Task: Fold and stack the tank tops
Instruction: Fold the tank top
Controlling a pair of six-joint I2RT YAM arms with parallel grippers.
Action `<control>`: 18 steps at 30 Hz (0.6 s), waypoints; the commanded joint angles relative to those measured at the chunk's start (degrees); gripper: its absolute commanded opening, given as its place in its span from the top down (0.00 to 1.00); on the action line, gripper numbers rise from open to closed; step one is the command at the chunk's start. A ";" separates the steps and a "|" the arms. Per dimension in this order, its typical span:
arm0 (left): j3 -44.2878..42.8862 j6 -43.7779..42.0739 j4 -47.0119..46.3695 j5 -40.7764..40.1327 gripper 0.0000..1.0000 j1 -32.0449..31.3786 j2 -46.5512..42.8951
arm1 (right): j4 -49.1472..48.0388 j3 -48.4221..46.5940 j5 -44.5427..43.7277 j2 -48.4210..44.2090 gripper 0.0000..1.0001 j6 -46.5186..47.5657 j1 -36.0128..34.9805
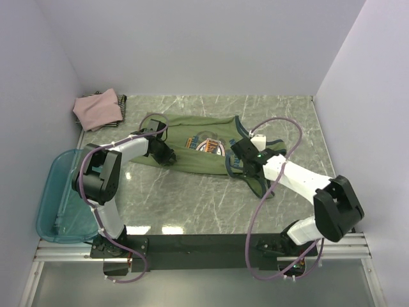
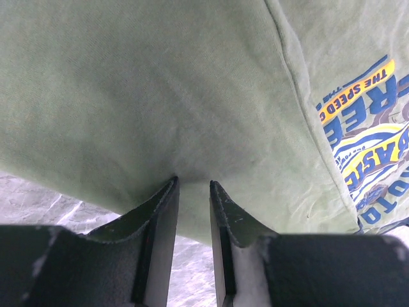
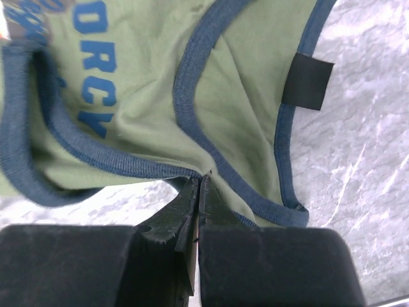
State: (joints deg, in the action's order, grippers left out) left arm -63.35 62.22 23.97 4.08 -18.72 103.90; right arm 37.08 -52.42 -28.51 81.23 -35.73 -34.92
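Right wrist: right end effector (image 3: 199, 181) clamps olive-green tank top (image 3: 246, 105) by its trim.

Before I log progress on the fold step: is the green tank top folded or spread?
Partly folded: olive-green tank top lies with its near side folded over, chest graphic partly covered.

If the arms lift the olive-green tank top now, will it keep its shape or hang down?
Probably floppy: the olive-green tank top puckers at the right gripper. It likely sags between both grips. Seems light: the right gripper pinches only thin trim.
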 commanded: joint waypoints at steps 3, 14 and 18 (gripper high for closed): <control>-0.63 -0.69 1.17 -1.53 0.68 0.53 -0.10 | -2.63 0.74 -2.08 4.37 0.77 0.13 -0.33; -0.46 -3.15 2.49 -1.27 0.67 3.07 -0.89 | 9.32 -2.87 -3.75 -5.10 0.45 -11.35 -0.33; -0.63 -3.50 2.31 -0.47 0.68 4.39 -1.07 | 10.90 4.42 -0.15 -12.57 0.47 -19.72 -0.33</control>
State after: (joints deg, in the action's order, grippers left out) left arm -63.35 60.66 24.71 4.78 -15.62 103.88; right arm 43.31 -51.59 -29.23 73.56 -45.98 -34.92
